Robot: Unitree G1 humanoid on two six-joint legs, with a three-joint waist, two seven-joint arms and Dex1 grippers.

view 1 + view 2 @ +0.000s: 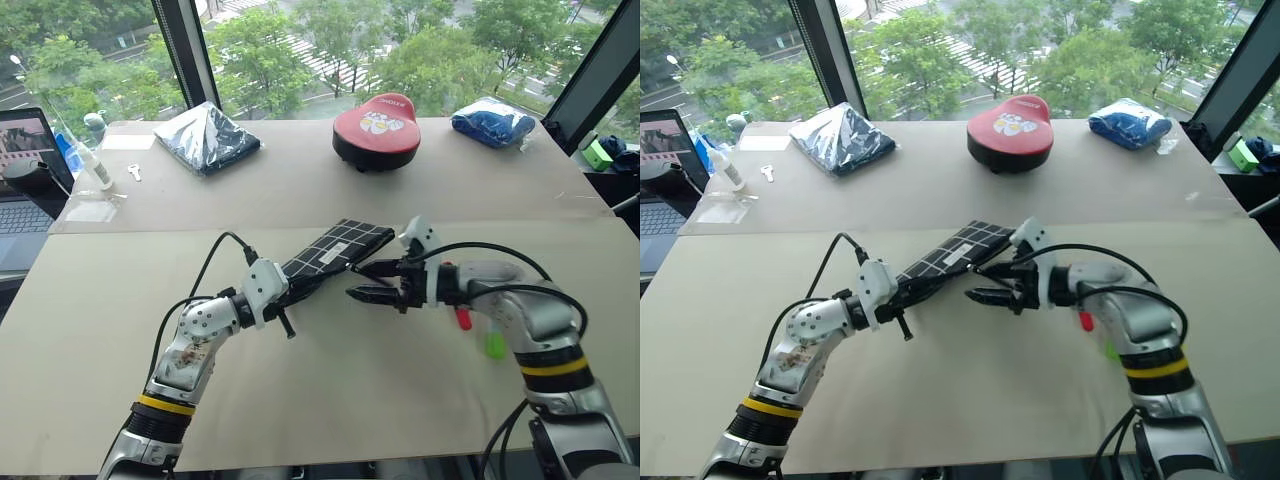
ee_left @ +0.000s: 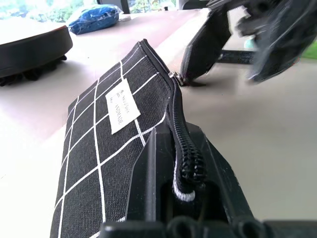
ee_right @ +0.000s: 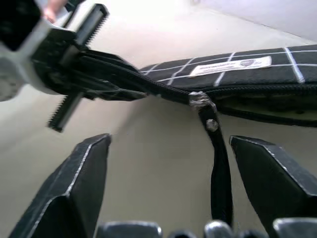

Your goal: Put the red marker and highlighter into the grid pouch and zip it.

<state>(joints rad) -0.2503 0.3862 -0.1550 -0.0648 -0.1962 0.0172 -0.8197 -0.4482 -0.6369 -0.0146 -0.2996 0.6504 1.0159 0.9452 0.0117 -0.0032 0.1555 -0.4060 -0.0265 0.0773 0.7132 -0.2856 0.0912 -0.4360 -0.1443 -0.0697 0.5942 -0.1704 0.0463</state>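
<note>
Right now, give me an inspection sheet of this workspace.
Surface: tan table.
Job's things: grid pouch lifted at one end, zipper partly open; red marker and highlighter lie on the table beside the right arm.
Clutter: red-topped round object, dark bagged cloth bundle, blue bagged bundle, key, laptop.
Grippers: left gripper shut on the pouch's zipper edge; right gripper open, pull strap between its fingers.
Cables: black cables along both arms.
Surroundings: windows, trees outside.

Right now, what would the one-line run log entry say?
left claw: shut on grid pouch end | right claw: open, pull strap between fingers | red marker, highlighter: on table, outside pouch
</note>
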